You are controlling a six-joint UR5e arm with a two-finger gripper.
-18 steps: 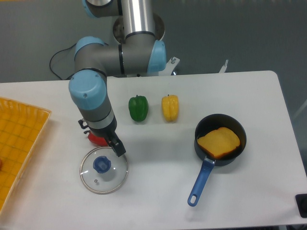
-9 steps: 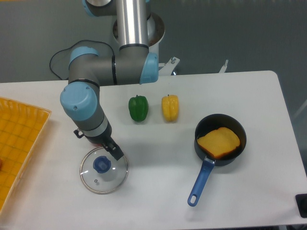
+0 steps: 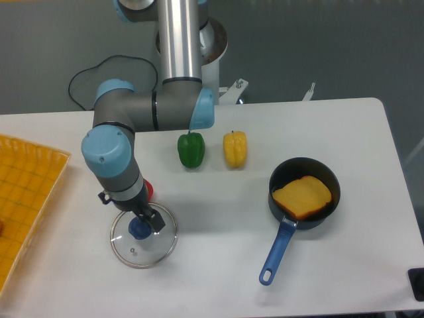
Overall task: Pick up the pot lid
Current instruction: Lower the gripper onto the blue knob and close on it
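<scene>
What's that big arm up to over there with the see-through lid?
It's a robot arm whose job is to pick up the clear lid. Its tool hangs right by the lid's blue knob, fingers spread apart, and doesn't appear to have hold of it. The lid lies on the table. Off to the side sit a green pepper, a yellow pepper and a black pan with something orange-yellow in it.
</scene>
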